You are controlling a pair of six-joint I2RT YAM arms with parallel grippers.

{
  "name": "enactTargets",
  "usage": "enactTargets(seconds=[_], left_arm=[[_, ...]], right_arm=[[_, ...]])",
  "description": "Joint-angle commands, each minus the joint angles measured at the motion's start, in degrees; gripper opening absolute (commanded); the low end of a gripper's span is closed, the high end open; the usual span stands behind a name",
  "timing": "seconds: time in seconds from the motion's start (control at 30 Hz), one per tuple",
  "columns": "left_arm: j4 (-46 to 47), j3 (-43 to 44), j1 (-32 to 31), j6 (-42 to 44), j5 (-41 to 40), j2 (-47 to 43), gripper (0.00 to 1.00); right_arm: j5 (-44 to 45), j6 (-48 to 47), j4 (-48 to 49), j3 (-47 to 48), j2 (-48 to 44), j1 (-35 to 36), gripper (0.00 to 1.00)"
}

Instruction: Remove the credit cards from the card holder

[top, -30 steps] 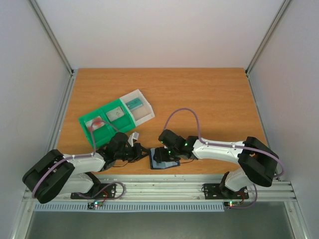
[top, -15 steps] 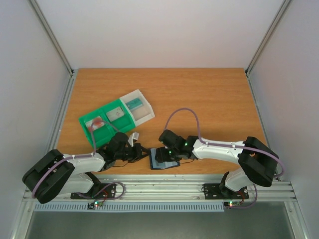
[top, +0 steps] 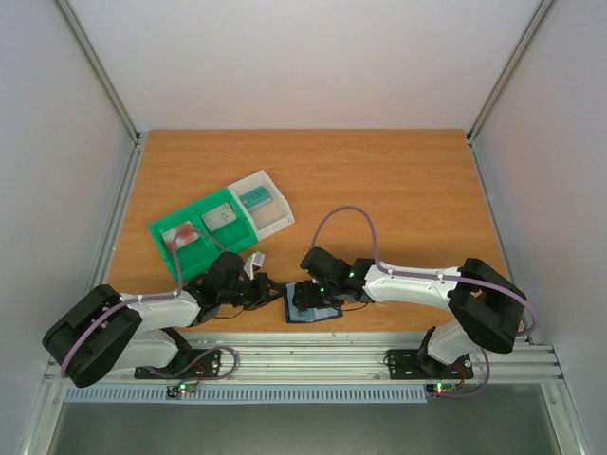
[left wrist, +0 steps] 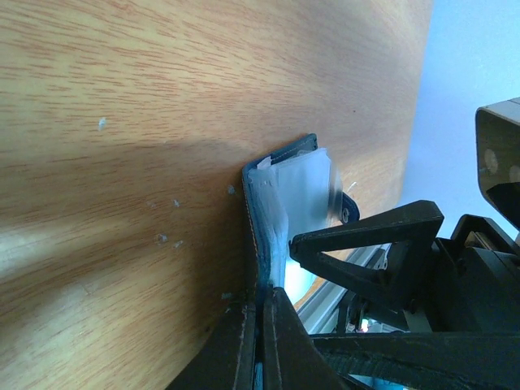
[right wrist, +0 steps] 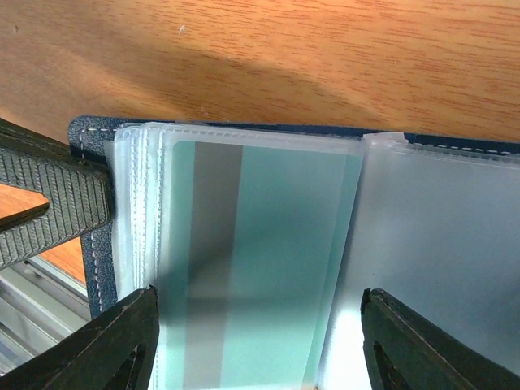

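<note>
Open card holder (right wrist: 97, 260) under right gripper (right wrist: 258, 296); jaws wide apart w/ teal card (right wrist: 268, 211) (in clear sleeve (right wrist: 138, 203)) btwn them; left gripper (left wrist: 262, 313) clamps holder's edge.

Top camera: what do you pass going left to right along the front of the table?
left arm base → left gripper → card holder → right arm base
</note>
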Motion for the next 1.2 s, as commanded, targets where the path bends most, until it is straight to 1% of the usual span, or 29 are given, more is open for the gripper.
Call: enactTargets(seconds=[0.0, 0.1, 0.37, 0.7, 0.83, 1.17], left_arm=[[1.25, 1.44, -0.17, 1.24, 0.44, -1.06, 0.01], [1.24, 1.39, -0.19, 1.24, 0.54, -1.06, 0.01], [1.19, 1.39, -0.13, 1.32, 0.53, -1.04, 0.0], [1.09, 1.31, -0.21, 1.24, 0.44, -1.06, 0.0], [0.99, 1.37, -0.16, 1.24, 0.52, -1.06, 0.01], [0.91, 1.48, -0.15, 1.41, 0.79, -0.97, 0.01]], right_arm=[[-0.21, -0.39, 0.21, 1.42, 0.93, 0.2, 0.68], [-0.28, -0.42, 0.19, 1.55, 0.89, 0.2, 0.67], [-1.7, -0.29, 0.93, 1.7, -0.32, 0.36, 0.7], [-1.5, -0.4, 1.09, 1.61, 1.13, 0.36, 0.71], [-0.76, -0.64, 0.52, 1.52, 1.3, 0.36, 0.67], [4.34, -1.53, -3.59, 1.68, -0.73, 0.4, 0.57]])
